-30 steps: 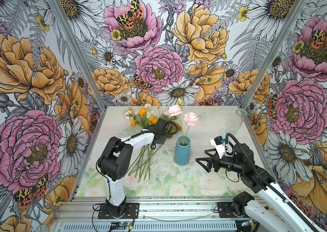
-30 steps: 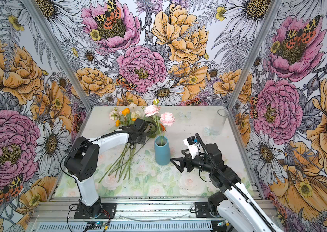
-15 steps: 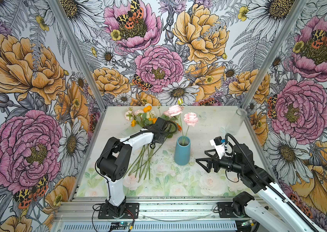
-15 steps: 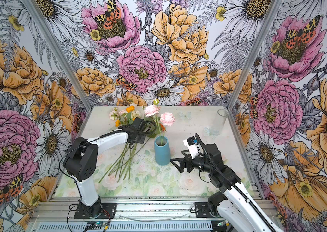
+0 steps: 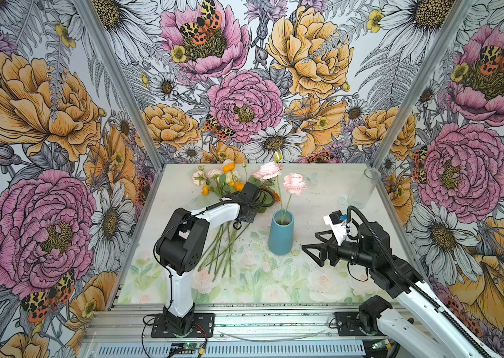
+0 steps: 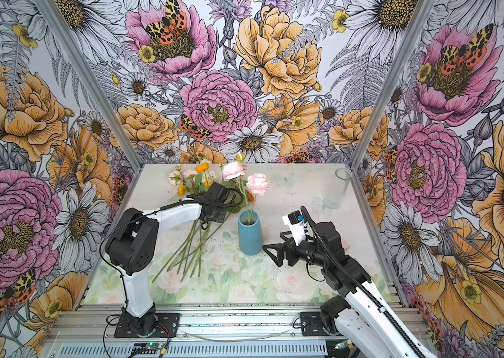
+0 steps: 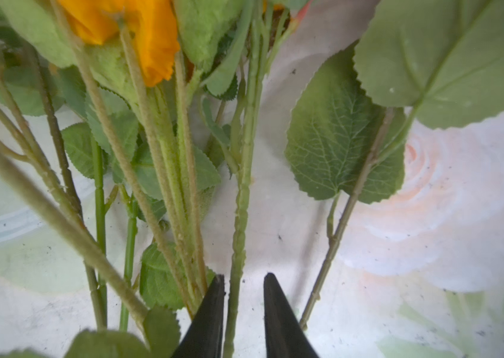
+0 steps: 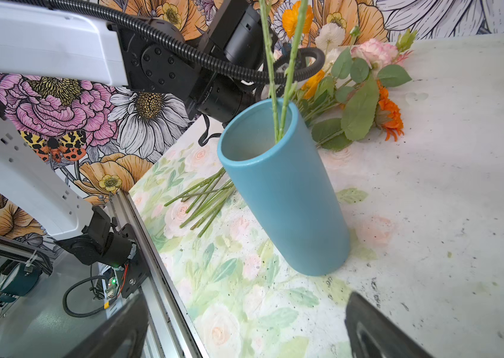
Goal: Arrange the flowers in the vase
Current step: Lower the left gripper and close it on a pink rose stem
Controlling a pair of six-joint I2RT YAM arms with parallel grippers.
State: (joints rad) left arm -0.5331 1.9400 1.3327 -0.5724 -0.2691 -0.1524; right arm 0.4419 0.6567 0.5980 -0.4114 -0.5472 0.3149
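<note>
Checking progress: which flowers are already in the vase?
The two pink ruffled flowers, upright in the blue vase; the other flowers lie heaped on the table.

Both top views come to me bright and evenly lit from above. Shadows on the table (image 5: 322, 198) are faint and soft, and wide-angle stretch grows toward the corners. Left wrist view: the veined leaf (image 7: 337, 139) is sharp, while the nearest stems (image 7: 58, 223) and the left gripper (image 7: 243, 279) blur. Right wrist view: the vase (image 8: 291, 201) is crisp, the pale table surface nearly washed out.
</note>
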